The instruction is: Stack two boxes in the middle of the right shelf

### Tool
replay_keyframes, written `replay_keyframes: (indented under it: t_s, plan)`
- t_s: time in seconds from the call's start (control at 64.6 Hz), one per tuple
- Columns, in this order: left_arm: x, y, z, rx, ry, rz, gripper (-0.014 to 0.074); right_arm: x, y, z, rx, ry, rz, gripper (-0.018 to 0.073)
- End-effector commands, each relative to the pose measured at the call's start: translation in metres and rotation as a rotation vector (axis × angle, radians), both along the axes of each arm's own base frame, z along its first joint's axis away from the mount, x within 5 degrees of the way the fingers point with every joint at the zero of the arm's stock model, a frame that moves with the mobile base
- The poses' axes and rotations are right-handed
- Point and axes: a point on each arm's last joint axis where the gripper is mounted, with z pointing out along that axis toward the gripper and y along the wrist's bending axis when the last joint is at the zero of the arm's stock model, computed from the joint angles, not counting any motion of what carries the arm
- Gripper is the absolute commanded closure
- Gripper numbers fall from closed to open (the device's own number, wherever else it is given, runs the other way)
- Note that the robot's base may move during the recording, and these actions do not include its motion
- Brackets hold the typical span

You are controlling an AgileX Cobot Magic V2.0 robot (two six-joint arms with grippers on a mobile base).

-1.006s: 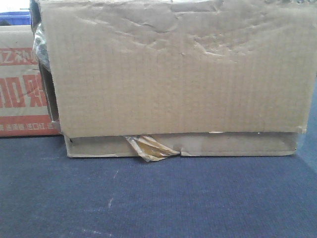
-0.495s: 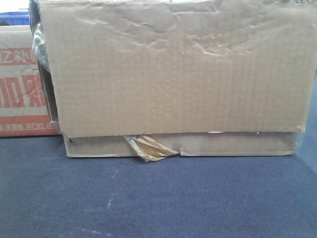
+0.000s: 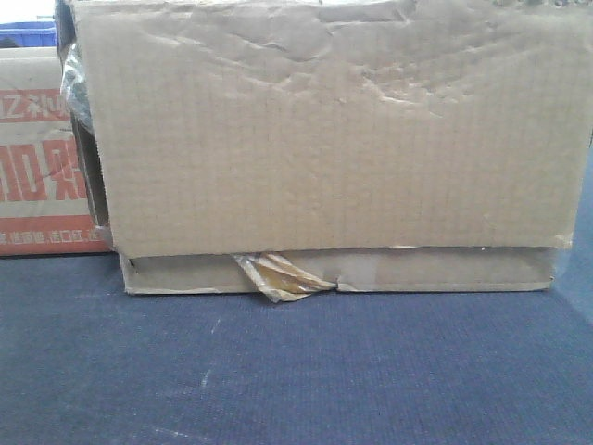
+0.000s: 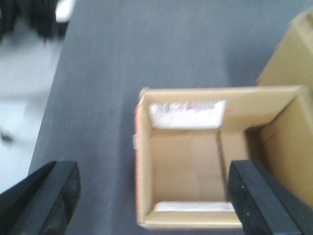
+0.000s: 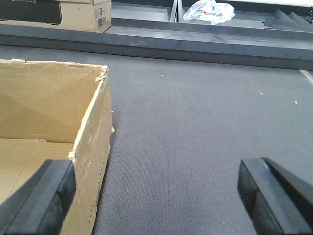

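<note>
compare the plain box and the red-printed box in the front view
The plain box sits nearer the camera and fills most of the front view; the red-printed box is behind it at the left, only partly in view. The plain box's face is bare, creased brown card with torn tape at its bottom edge; the red-printed box carries red lettering and a red band. Both are cardboard and rest on the dark blue surface.

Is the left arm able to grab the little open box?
Probably yes. The left gripper hangs open directly above the little open box, with nothing covering it. The bigger box close beside it might crowd one finger.
</note>
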Motion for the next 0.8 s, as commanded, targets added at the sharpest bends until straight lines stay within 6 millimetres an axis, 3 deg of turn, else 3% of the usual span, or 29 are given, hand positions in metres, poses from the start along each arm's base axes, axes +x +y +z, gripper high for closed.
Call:
replay_keyframes:
  t_s: [0.0,0.294,0.433,0.619,0.681,0.789]
  plan:
    - [0.022,0.009,-0.012,-0.015,0.094,-0.047,0.0089,0.000,0.002,0.004,-0.009,-0.020,0.013,0.0009]
    - [0.084,0.021,-0.083,-0.028,0.290,-0.080,0.0089,0.000,0.002,0.004,-0.009,-0.020,0.014,0.0009]
    - [0.101,0.024,-0.111,-0.045,0.363,-0.081,0.0089,0.000,0.002,0.004,-0.009,-0.020,0.014,0.0009]
    - [0.111,0.026,-0.126,-0.045,0.383,-0.079,0.0097,0.000,0.002,0.004,-0.009,-0.020,0.014,0.0009]
    - [0.112,0.028,-0.128,-0.032,0.384,-0.077,0.0143,0.000,0.002,0.004,-0.009,-0.020,0.014,0.0009]
    - [0.113,0.029,-0.129,-0.020,0.390,-0.075,0.0340,0.000,0.002,0.004,-0.009,-0.020,0.014,0.0009]
